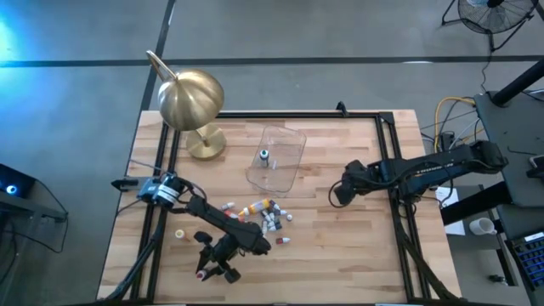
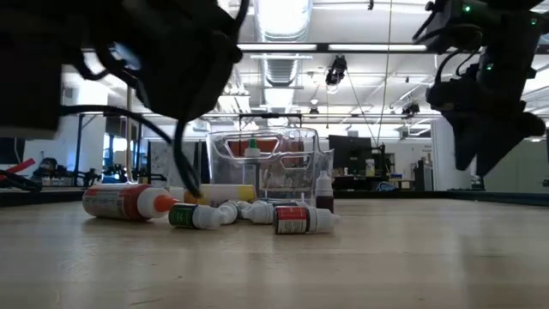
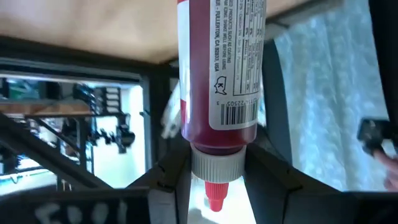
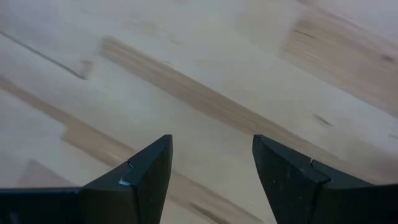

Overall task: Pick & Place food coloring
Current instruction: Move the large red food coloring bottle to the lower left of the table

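Note:
My left gripper point(image 1: 208, 268) is near the table's front edge, left of centre, shut on a red food coloring bottle point(image 3: 217, 68) with a white collar and a red tip. Several more small bottles point(image 1: 259, 212) lie loose in a heap at mid-table, and the low view shows them on their sides point(image 2: 296, 220). One orange-capped bottle point(image 1: 180, 233) lies apart to the left. A clear plastic tub point(image 1: 276, 157) behind the heap holds one bottle point(image 1: 264, 155). My right gripper point(image 1: 336, 194) hangs open over bare wood to the right point(image 4: 211, 168). My left gripper pinches the red bottle at its white cap collar point(image 3: 216, 163) between its two fingers point(image 3: 169, 183). The bottle stands across the fingers, with its red tip pointing up. Its labelled body hangs below the fingers.
A brass dome lamp point(image 1: 191, 100) stands at the far left corner on its round foot point(image 1: 206, 143). A black frame rail point(image 1: 395, 170) runs along the table's edges. Bare wood lies between the heap and my right gripper.

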You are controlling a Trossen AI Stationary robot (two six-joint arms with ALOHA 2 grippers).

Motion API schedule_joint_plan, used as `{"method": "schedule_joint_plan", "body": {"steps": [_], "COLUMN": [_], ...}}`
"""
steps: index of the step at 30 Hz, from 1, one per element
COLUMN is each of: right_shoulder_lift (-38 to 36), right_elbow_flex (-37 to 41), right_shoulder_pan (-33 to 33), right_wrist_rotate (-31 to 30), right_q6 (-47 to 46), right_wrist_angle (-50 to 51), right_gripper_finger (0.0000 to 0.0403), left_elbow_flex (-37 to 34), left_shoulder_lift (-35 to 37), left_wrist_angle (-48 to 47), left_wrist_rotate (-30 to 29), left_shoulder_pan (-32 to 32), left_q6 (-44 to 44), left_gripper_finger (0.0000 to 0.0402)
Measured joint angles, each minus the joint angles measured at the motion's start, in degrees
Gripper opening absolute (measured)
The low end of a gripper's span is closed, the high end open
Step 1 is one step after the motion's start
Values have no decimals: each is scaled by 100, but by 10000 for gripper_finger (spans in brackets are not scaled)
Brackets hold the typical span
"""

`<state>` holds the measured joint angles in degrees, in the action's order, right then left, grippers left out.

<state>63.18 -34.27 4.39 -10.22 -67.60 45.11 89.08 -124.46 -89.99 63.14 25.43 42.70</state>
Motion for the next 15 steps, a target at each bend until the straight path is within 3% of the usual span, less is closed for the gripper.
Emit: {"method": "schedule_joint_plan", "body": {"steps": [8, 15], "right_shoulder_lift": [0, 0], "right_elbow_flex": [138, 195], "right_shoulder_pan": [37, 37], "right_wrist_rotate": [-14, -65], "right_q6": [-79, 51], "right_wrist_angle": [-908, -1002], "right_gripper_finger": [214, 214], "left_elbow_flex": [-27, -93], "left_shoulder_lift": [0, 6], "left_wrist_angle": [-3, -3], "left_wrist_rotate": [21, 0], "left_shoulder_pan": [44, 46], "left_q6": [0, 1], "left_gripper_finger": [102, 126]}}
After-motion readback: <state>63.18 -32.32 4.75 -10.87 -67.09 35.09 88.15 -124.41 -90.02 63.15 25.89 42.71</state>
